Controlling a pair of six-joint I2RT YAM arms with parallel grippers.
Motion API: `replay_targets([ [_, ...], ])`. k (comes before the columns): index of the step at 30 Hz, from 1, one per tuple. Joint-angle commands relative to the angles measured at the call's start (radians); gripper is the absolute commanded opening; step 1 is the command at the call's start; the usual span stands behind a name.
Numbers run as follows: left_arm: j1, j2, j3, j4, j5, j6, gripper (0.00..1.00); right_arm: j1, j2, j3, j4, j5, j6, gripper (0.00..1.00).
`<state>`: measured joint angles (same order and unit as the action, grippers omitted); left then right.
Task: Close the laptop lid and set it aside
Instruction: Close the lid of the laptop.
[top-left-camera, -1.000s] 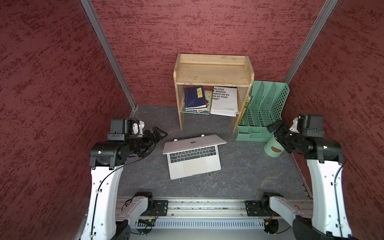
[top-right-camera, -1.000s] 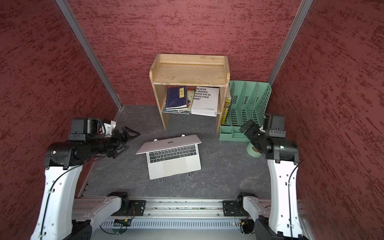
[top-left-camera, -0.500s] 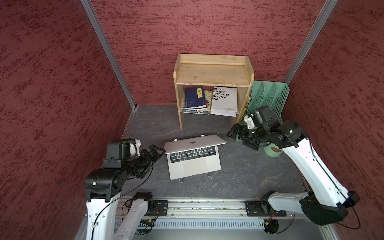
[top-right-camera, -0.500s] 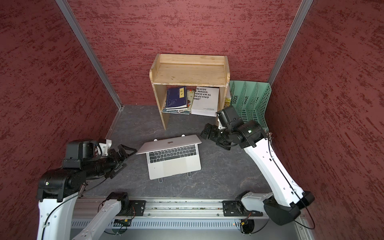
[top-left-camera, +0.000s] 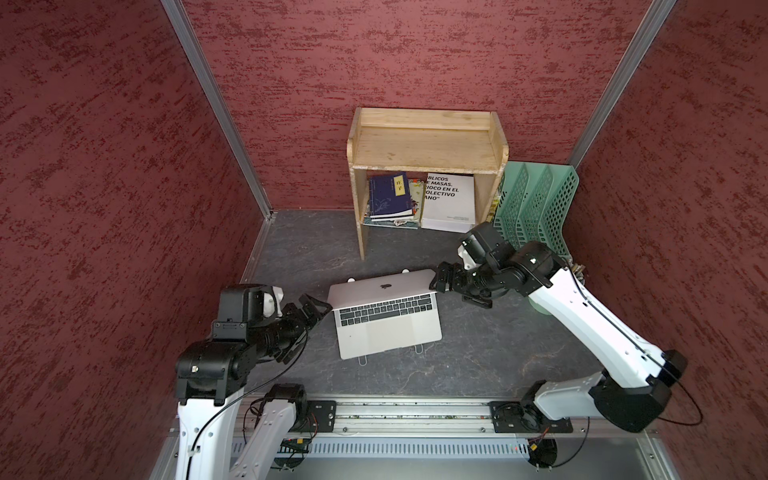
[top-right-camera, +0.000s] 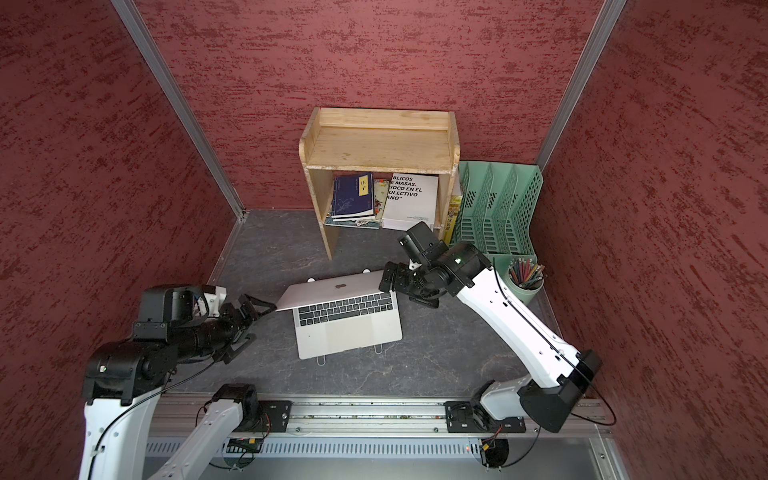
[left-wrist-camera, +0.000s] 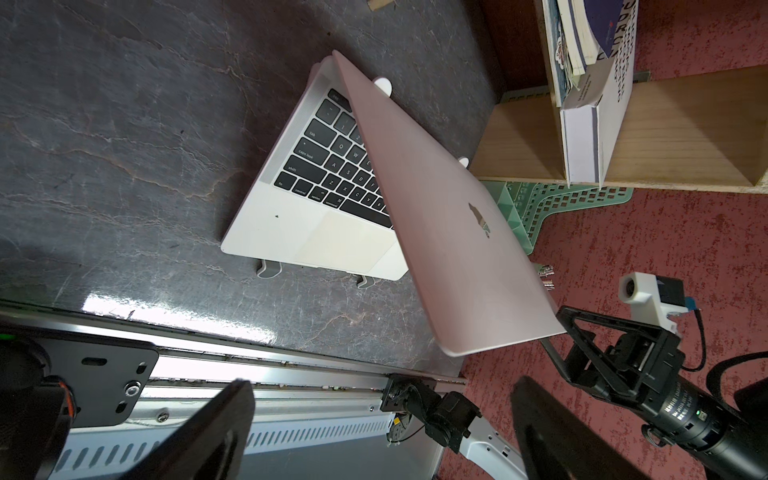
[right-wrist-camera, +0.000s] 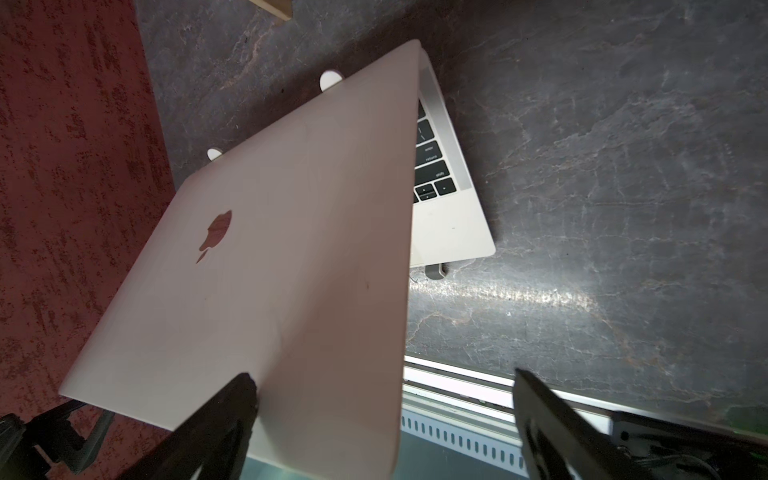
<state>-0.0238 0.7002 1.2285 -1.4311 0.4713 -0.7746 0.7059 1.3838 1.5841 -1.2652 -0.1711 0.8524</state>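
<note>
A: Where is the laptop (top-left-camera: 388, 332)?

B: On the dark worktop (top-left-camera: 478, 353), open, propped on a white stand (left-wrist-camera: 269, 271) whose feet poke out under its front edge. The wooden shelf (top-left-camera: 424, 145) stands just behind the laptop, and a green file rack (top-left-camera: 536, 208) is behind it and to its right.

A: And the laptop lid (top-left-camera: 382, 287)?

B: Partly down. It leans forward over the back rows of keys, so both top views show its outer face and the apple logo from above. The trackpad and front key rows are uncovered.

A: The left gripper (top-left-camera: 318, 319)?

B: Released, jaws wide apart, just beside the laptop's left side, level with the lid's left corner. In the left wrist view that corner sits ahead of the two fingers (left-wrist-camera: 208, 432), apart from them.

A: The right gripper (top-left-camera: 448, 289)?

B: Also released, jaws spread wide, at the lid's right corner. In the right wrist view the lid's side edge runs between the fingers (right-wrist-camera: 224, 419). One lies over the lid's outer face and the other stands clear off its side. Whether that finger presses the lid, I cannot tell.

A: Anything else near the laptop?

B: Under the shelf behind it lie a blue book (top-left-camera: 390, 195) and a white book (top-left-camera: 449, 203) with black lettering. A green cup of pencils (top-right-camera: 525, 278) stands to the laptop's right, beyond the right arm.
</note>
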Motion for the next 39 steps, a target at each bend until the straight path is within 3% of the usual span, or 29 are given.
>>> replay_targets([
  [1,-0.010,0.005,-0.007,0.024,0.009,0.001,1.00,0.019,-0.038,-0.049,0.029,0.027,0.030,0.98],
  [12,-0.039,0.002,-0.032,0.001,0.008,0.007,1.00,0.045,-0.083,-0.199,0.076,0.025,0.060,0.99],
  [19,-0.041,-0.007,0.017,-0.081,-0.044,0.032,1.00,0.054,-0.077,-0.269,0.105,0.019,0.057,0.99],
  [39,-0.040,0.036,0.098,-0.070,-0.045,0.026,1.00,0.060,-0.072,-0.458,0.140,0.041,0.009,0.98],
])
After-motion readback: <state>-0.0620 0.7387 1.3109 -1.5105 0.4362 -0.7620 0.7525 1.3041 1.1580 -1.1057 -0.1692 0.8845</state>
